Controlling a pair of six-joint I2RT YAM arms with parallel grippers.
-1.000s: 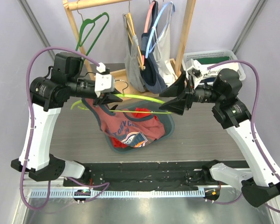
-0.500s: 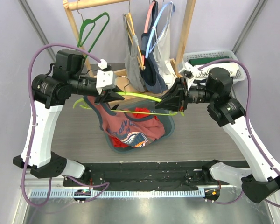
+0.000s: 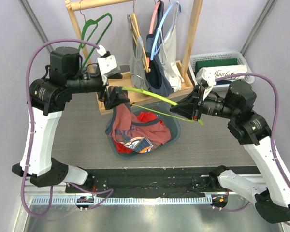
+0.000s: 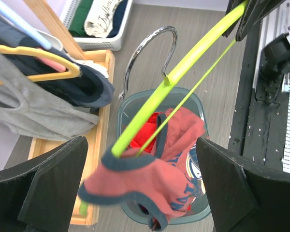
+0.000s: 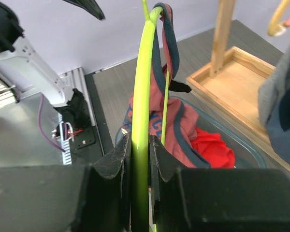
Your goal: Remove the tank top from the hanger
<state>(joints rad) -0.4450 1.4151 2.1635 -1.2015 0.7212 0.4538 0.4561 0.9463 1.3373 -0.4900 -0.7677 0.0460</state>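
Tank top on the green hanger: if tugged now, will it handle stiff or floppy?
Probably floppy: the tank top sags in folds from one end of the hanger. Likely light: the thin hanger, held only by the right gripper, shows no obvious bend. It may slip off easily, into the basket below.

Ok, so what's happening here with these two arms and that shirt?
The right gripper is shut on a lime-green plastic hanger, holding it above a grey-blue tub of clothes. A salmon tank top with navy trim hangs from the hanger's far end by a strap, not yet off. The left gripper is open near that end, holding nothing.
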